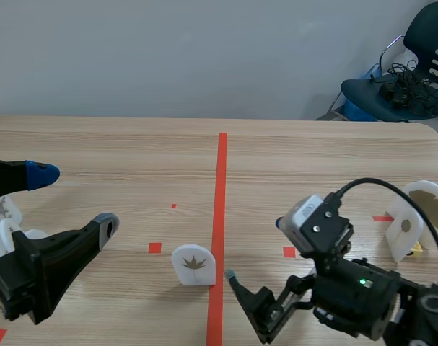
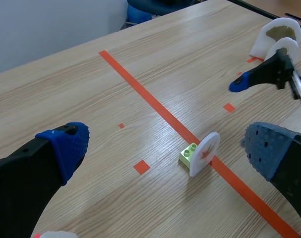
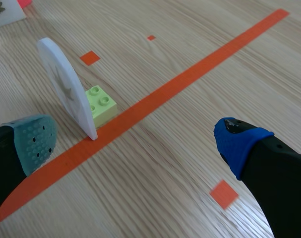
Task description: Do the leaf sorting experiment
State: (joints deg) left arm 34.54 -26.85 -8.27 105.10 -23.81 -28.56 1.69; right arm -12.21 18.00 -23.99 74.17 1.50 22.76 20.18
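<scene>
the table (image 1: 103, 151) looks like pale wood with a fine, matt grain. the white leaf plaque (image 1: 193, 265) seems smooth matt plastic, and its light green studded brick (image 3: 101, 105) slightly glossy plastic. the finger pads (image 3: 35, 143) look like soft, dimpled rubber.

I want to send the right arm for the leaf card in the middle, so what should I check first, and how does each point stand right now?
1. Right gripper open and empty: ok, its fingers are apart with nothing between them.
2. Leaf card upright: ok, it stands on its light green brick.
3. Path from the right gripper to the card free: ok, only bare table and the red tape line lie between.
4. Left gripper out of the way: ok, it is open and apart from the card.
5. Where this leaf should be sorted: cannot tell.
</scene>
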